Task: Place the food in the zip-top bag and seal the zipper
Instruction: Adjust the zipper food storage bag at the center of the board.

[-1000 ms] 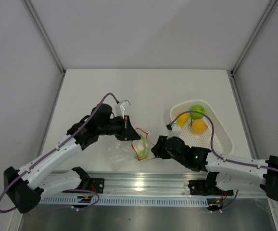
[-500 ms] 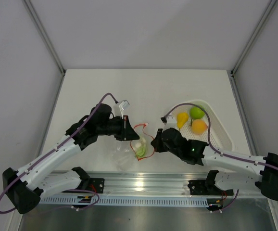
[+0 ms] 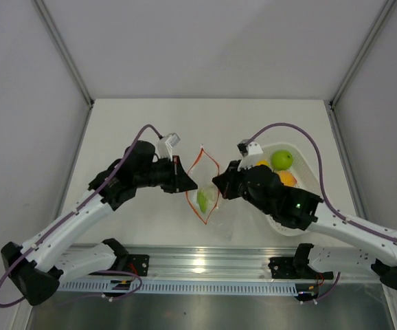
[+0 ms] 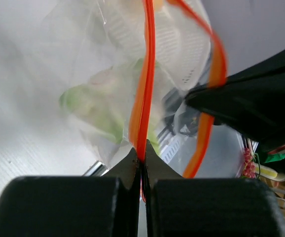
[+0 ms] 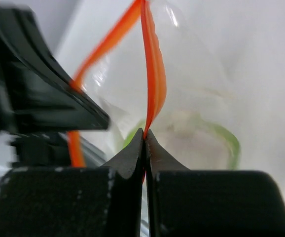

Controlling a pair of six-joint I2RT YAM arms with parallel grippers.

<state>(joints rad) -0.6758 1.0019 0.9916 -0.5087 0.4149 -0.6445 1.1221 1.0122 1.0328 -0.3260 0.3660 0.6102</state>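
The bag point(image 3: 205, 208) is held between the two grippers near the table's centre, with the zipper point(image 4: 145, 74) spread into an open diamond. The left gripper point(image 3: 187, 184) is fully closed on one side of the zipper strip, and the right gripper point(image 3: 217, 183) is fully closed on the opposite side. A green piece point(image 3: 202, 201) and a whitish piece point(image 5: 182, 121) are contained in the bag, while the apple point(image 3: 281, 159), the orange fruit point(image 3: 288, 178) and the pear point(image 3: 262, 163) are located in the basket point(image 3: 303, 165) beside the right arm.
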